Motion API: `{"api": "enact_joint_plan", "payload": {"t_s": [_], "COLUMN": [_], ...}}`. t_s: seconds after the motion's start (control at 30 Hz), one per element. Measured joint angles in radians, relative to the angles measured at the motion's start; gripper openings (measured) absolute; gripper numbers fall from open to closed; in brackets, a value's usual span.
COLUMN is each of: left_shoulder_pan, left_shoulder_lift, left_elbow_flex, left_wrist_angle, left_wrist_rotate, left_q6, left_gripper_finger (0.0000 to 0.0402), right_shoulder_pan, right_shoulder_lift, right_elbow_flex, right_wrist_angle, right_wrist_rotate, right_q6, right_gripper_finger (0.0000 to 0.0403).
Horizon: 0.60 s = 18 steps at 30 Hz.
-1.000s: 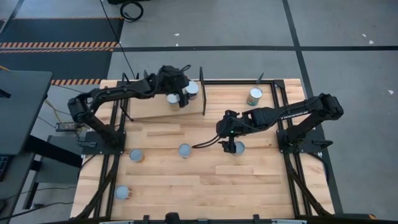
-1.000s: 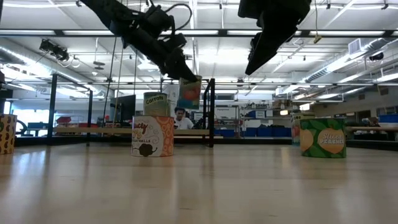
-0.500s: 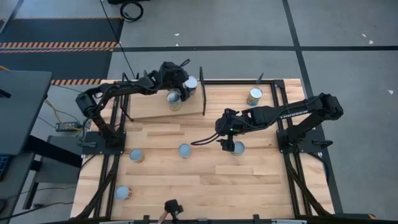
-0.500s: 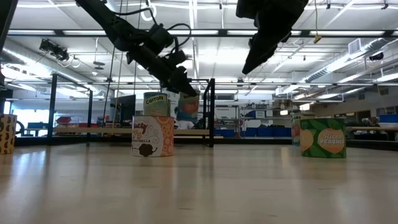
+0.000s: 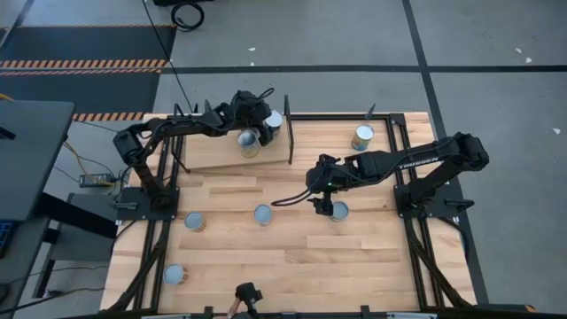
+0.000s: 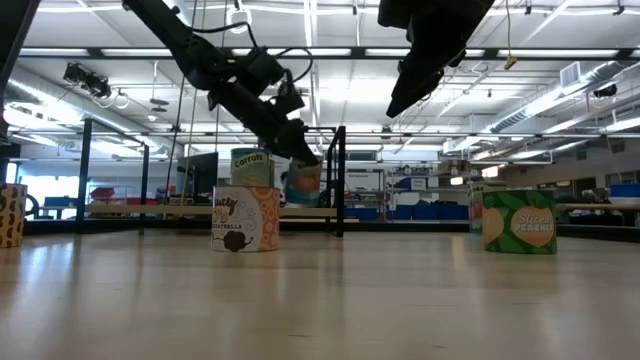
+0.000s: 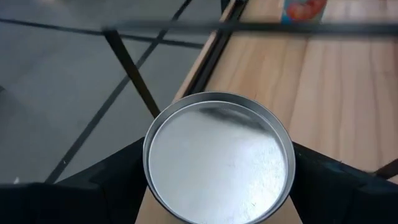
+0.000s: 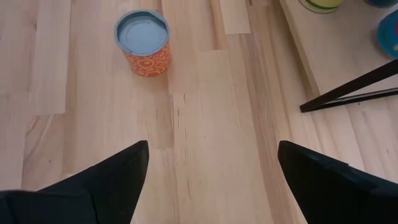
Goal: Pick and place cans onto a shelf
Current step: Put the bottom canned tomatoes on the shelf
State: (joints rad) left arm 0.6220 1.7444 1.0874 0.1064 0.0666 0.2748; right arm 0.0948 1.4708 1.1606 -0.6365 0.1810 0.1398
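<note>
My left gripper [image 5: 268, 123] reaches over the far left of the table and is shut on a can with a silver top [image 7: 217, 158], right by the shelf's black upright divider [image 5: 291, 142]. This can [image 6: 303, 181] is low over the shelf [image 5: 213, 156]. A "Carrots" can [image 6: 251, 166] stands on the shelf plank beside it. My right gripper [image 8: 211, 180] hangs open above mid-table, beside a can [image 5: 341, 211] on the tabletop. An orange can with a blue top [image 8: 143, 40] stands farther off. My left gripper pinches the can between its two fingers, on opposite sides just under the top rim [image 7: 148, 167]. The fingers [image 7: 115, 177] slant down at it from the table's left. The can is nearly upright; I cannot tell whether its bottom touches the shelf plank.
More cans stand on the tabletop: far right [image 5: 362, 136], middle [image 5: 263, 213], left [image 5: 194, 221] and near left [image 5: 174, 275]. In the low view an orange can [image 6: 246, 218] and a green can [image 6: 519, 221] stand in front. Black frame rods edge the table.
My left gripper has gone down toward the shelf with its can and a little toward the far edge. The can now sits beside the "Carrots" can instead of above it.
</note>
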Motion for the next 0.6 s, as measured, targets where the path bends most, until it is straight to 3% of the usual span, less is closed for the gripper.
{"api": "enact_joint_plan", "payload": {"t_s": [0.33,0.6], "left_shoulder_pan": [-0.005,-0.004], "left_shoulder_lift": [0.02,0.019], "left_elbow_flex": [0.0,0.0], "left_wrist_angle": [0.018,0.016], "left_wrist_rotate": [-0.02,-0.08], "left_q6": [0.013,0.058], "left_gripper_finger": [0.033,0.0354], "right_shoulder_pan": [0.0,0.0], "right_shoulder_lift": [0.0,0.0], "right_elbow_flex": [0.0,0.0], "right_wrist_angle": [0.0,0.0], "right_wrist_rotate": [0.0,0.0], "right_q6": [-0.001,-0.002], "right_gripper_finger": [0.0366,0.0366]}}
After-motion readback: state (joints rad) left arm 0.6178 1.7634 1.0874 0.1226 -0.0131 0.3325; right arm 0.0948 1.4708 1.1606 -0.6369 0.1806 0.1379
